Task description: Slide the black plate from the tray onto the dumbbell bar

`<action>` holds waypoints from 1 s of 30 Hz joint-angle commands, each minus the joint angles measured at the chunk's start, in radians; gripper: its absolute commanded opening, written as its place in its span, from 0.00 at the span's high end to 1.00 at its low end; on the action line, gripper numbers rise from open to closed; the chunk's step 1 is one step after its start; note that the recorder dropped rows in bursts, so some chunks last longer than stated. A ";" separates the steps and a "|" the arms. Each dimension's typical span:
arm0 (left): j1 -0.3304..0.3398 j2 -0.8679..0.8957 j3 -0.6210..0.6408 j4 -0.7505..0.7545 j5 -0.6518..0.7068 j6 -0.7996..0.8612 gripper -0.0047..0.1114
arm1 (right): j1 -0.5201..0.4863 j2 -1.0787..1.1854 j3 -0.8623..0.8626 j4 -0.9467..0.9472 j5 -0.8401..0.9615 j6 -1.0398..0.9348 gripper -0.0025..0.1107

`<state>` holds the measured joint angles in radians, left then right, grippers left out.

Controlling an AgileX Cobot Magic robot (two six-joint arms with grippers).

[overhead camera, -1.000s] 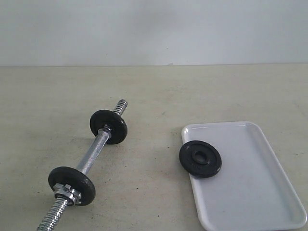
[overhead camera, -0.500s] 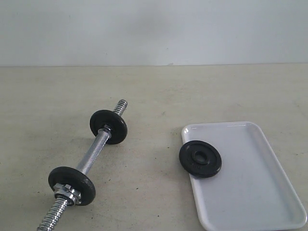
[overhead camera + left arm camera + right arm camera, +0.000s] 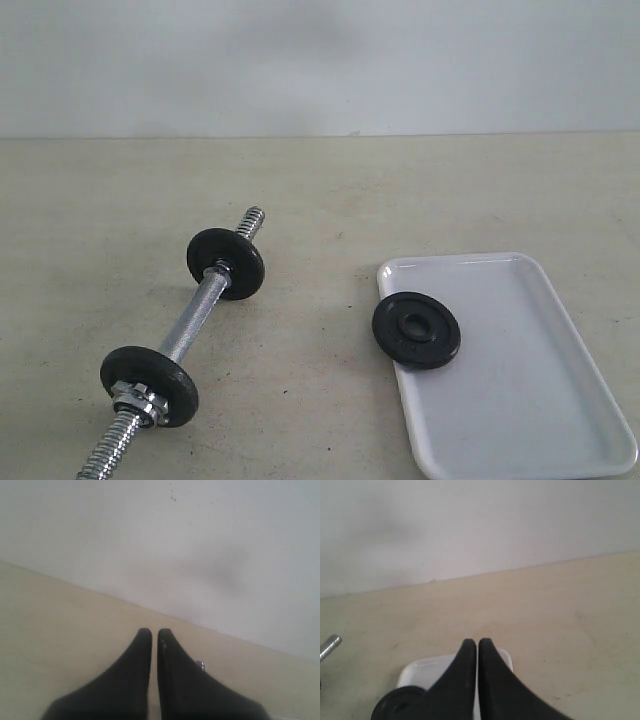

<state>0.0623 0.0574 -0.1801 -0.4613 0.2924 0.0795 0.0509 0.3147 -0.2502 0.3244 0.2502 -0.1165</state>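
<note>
Pickup not begun: black plate (image 3: 417,330) lies lower centre-right, overhanging the left rim of the tray (image 3: 520,400); dumbbell bar (image 3: 195,320) sits lower left. Left gripper (image 3: 150,632) and right gripper (image 3: 471,642) are pressed together, empty. Next, likely, the right one must spread over the plate.

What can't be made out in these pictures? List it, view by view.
- Dumbbell bar: near end cut off by the exterior view's bottom edge.
- Black plate: right wrist view, partly hidden by the right end effector, cut by the edge.
- Left end effector: outside the exterior view, like the right.
</note>
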 commanded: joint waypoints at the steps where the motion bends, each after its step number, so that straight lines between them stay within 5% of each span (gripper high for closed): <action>1: -0.005 0.094 -0.016 -0.332 0.062 0.371 0.92 | 0.055 0.084 -0.059 0.019 0.090 -0.059 0.98; 8: -0.005 0.275 -0.051 -0.724 0.267 0.921 0.92 | 0.166 0.183 -0.104 0.049 0.147 -0.199 0.98; 18: -0.005 0.547 -0.155 -0.793 0.504 1.100 0.92 | 0.241 0.223 -0.113 0.071 0.061 -0.212 0.98; 30: -0.005 0.636 -0.175 -0.959 0.505 1.193 0.92 | 0.241 0.223 -0.113 0.086 0.046 -0.208 0.98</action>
<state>0.0623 0.6910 -0.3478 -1.3802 0.7950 1.2431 0.2889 0.5327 -0.3559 0.4029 0.3138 -0.3214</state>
